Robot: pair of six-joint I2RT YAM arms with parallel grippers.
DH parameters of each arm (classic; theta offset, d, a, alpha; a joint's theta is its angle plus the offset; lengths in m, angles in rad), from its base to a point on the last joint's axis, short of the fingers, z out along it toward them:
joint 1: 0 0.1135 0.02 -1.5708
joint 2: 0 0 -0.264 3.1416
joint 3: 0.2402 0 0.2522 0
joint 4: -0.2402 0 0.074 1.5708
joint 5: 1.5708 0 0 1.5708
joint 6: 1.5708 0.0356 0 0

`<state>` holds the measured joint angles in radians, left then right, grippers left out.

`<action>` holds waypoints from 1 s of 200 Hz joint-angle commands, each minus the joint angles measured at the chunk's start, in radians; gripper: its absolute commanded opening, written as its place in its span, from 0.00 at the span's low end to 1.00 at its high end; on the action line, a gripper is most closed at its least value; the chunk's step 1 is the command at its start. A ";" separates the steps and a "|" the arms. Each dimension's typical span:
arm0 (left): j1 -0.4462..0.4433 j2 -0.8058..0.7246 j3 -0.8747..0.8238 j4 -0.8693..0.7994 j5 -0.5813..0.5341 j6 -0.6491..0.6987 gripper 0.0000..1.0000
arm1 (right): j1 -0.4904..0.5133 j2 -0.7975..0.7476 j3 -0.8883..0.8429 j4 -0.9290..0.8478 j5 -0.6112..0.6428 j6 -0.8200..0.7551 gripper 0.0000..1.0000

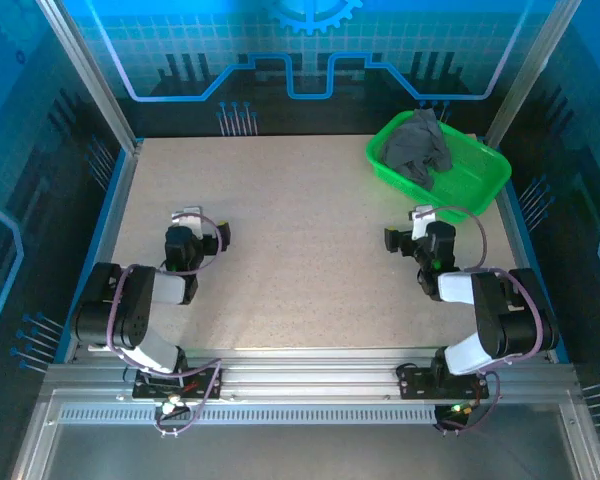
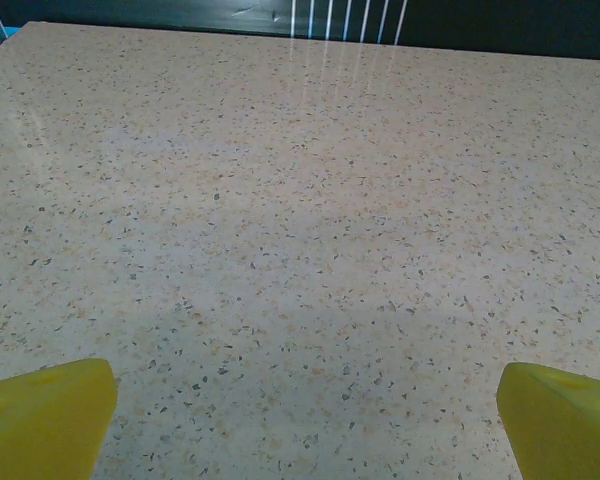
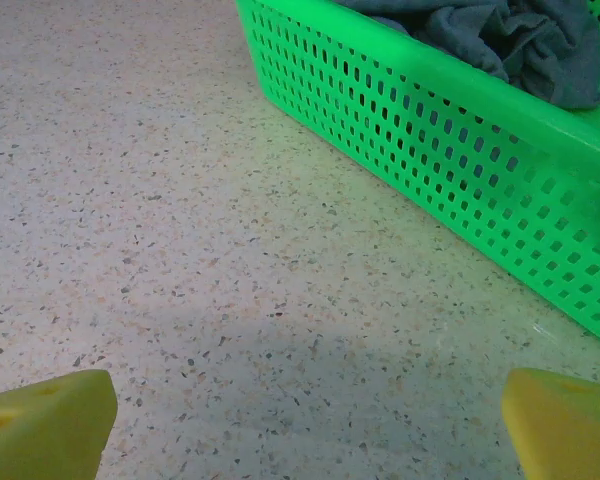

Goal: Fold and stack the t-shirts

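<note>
Lying bunched in the basket (image 1: 483, 186), the t-shirts (image 1: 420, 150) are seen just beyond the right end effector (image 1: 416, 222), the nearer; it and the left end effector (image 1: 190, 222) are spread, empty.

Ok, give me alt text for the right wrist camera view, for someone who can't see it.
A bright green mesh basket stands on a speckled table at upper right, crumpled dark grey t-shirt fabric inside. The right gripper is open, yellow fingertips at the bottom corners, holding nothing.

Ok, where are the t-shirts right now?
Top view: the t-shirts lie bunched in the green basket at the far right corner of the table, just ahead of the right gripper.
</note>
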<state>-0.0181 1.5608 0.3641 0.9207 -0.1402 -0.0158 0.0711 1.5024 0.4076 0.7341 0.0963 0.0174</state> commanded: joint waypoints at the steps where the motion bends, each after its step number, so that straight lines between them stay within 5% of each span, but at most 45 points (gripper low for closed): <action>1: -0.003 -0.011 0.017 0.000 0.020 0.022 0.99 | -0.010 0.001 0.021 0.024 -0.006 -0.014 1.00; 142: -0.003 -0.012 0.018 -0.001 0.020 0.021 0.99 | -0.009 0.001 0.021 0.025 -0.007 -0.013 1.00; 159: -0.004 -0.026 -0.034 0.100 -0.029 0.008 0.99 | 0.000 -0.042 0.012 0.014 0.016 -0.014 1.00; 178: -0.066 -0.183 -0.099 0.088 -0.186 0.038 0.99 | 0.065 -0.205 0.083 -0.204 0.174 -0.029 1.00; 200: -0.180 -0.478 -0.004 -0.195 -0.320 0.090 0.99 | 0.151 -0.434 0.248 -0.415 0.328 0.026 1.00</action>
<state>-0.1055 1.3434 0.2771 0.8768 -0.2882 0.0078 0.1413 1.2888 0.4633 0.5125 0.2317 0.0063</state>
